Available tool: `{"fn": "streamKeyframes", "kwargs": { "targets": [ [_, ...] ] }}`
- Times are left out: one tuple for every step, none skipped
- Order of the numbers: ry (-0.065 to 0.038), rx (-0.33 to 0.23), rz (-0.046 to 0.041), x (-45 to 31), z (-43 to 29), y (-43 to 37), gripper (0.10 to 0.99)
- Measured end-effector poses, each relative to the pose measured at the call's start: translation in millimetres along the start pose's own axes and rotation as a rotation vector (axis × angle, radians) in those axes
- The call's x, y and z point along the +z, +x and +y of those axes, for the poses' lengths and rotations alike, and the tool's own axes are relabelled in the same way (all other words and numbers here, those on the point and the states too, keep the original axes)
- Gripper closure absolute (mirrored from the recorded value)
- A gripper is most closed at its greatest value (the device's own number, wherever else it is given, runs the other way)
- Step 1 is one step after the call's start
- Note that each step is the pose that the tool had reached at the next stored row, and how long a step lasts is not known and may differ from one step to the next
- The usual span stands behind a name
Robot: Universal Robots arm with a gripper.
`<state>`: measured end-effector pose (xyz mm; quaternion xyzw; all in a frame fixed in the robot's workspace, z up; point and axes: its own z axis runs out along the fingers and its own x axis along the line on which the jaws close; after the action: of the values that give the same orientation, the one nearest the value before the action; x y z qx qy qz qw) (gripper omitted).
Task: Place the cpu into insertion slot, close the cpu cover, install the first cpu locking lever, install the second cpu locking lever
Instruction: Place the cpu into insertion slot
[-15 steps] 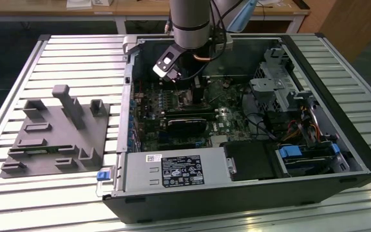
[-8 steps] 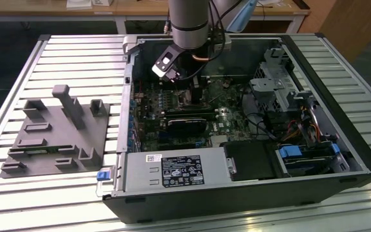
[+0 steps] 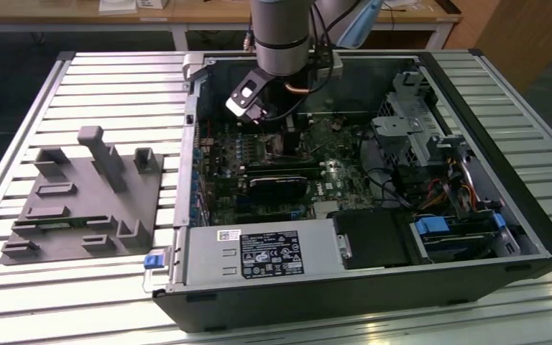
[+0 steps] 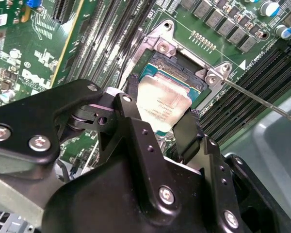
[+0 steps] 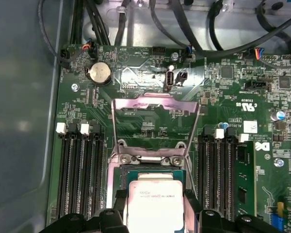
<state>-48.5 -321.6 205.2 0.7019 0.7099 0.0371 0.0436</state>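
**A:** One arm, then. What lies across the exterior view, from its left?

**B:** A grey fixture [image 3: 84,194] sits on the slatted table [image 3: 123,86], and the open case [image 3: 401,291] is beside it. The arm [image 3: 281,36] reaches down into the case near its middle, over the green board [image 3: 343,172]. The drive bays [image 3: 453,230] are at the right.

**A:** And the gripper?

**B:** In both wrist views the gripper [image 4: 160,119] [image 5: 155,213] is open wide on the cpu [image 4: 162,104] [image 5: 155,201]. A black finger [image 4: 186,133] presses on each of two opposite edges.

**A:** Where is the cpu?

**B:** It is over the slot [image 4: 182,73] [image 5: 155,168], pale face up. I cannot tell whether it is seated. In the first wrist view memory slots [image 5: 80,170] flank the slot on both sides. The cover [image 5: 155,103] stands swung open beyond it. In the second wrist view a thin rod [image 4: 262,100] runs out from the slot's corner.
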Motion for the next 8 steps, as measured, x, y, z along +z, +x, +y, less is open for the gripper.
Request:
{"fn": "streamKeyframes", "kwargs": {
  "targets": [
    [0.002,0.0,0.0001,1.1,-0.1,0.3,0.545],
    [0.004,0.0,0.0001,2.1,-0.3,0.6,0.545],
    [0.006,0.0,0.0,3.1,-0.4,0.9,0.545],
    [0.008,0.0,0.0001,4.1,-0.5,1.2,0.545],
    [0.01,0.0,0.0002,5.1,-0.6,1.6,0.545],
    [0.012,0.0,0.0002,6.0,-0.7,1.9,0.545],
    [0.014,0.0,0.0002,6.9,-0.8,2.2,0.545],
    [0.015,0.0,0.0001,7.7,-0.9,2.4,0.545]
  ]
}}
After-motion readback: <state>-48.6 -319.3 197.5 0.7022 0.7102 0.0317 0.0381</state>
